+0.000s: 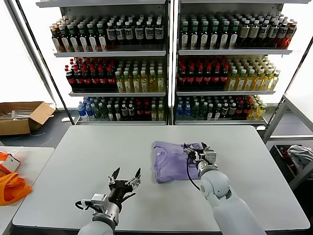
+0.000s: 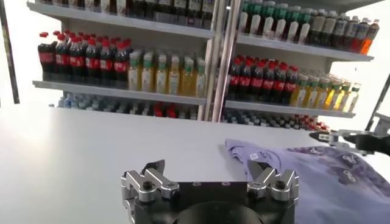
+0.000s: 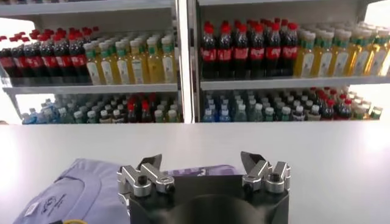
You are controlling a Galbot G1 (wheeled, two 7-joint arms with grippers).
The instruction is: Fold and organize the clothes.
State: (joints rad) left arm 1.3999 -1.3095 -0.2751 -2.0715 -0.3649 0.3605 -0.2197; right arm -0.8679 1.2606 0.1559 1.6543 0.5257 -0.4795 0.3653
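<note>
Right gripper (image 1: 195, 151): jaws spread wide, nothing between them, positioned over the right-hand edge of the folded lavender T-shirt (image 1: 171, 160). The garment lies beneath and to the left of these jaws, folded into a compact rectangle near the middle of the grey table (image 1: 73, 161), collar label visible from the right wrist view.

Left gripper (image 1: 125, 180): jaws also spread, empty, hovering above bare tabletop. The T-shirt sits ahead of and to the right of these jaws, apart from them.

Assessment: the fold appears complete or nearly so, and the right arm seems to be at the release stage. To do this well, the right gripper should lift straight up off the fabric so the fingertips do not snag the top layer and undo the fold; any tidying should press edges flat rather than drag them.

Clearance: open tabletop surrounds the garment on all sides; the table's far edge lies beyond the right jaws, with stocked bottle shelves (image 1: 166, 68) further back. An orange bag (image 1: 11, 186) rests on a separate surface, well left of the left jaws.
</note>
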